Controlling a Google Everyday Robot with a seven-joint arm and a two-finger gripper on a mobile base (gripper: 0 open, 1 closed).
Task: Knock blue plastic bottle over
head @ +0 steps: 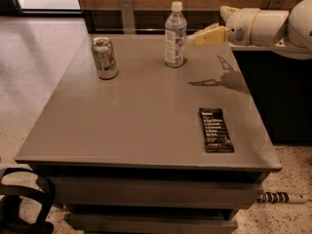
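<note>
The blue plastic bottle (174, 35) stands upright near the far edge of the grey table (141, 111). It is clear and bluish with a white cap and a pale label. My gripper (195, 39) reaches in from the right at the height of the bottle's middle. Its yellowish fingertips (207, 36) sit just right of the bottle, with a small gap or light contact that I cannot tell apart. The white arm (273, 26) extends off the right edge.
A silver-green soda can (105, 57) stands upright on the table's far left. A dark snack bar (215, 129) lies flat near the front right. A wood-panelled wall runs behind the table. A black counter is on the right. A black hoop-shaped object (19, 204) is at the lower left.
</note>
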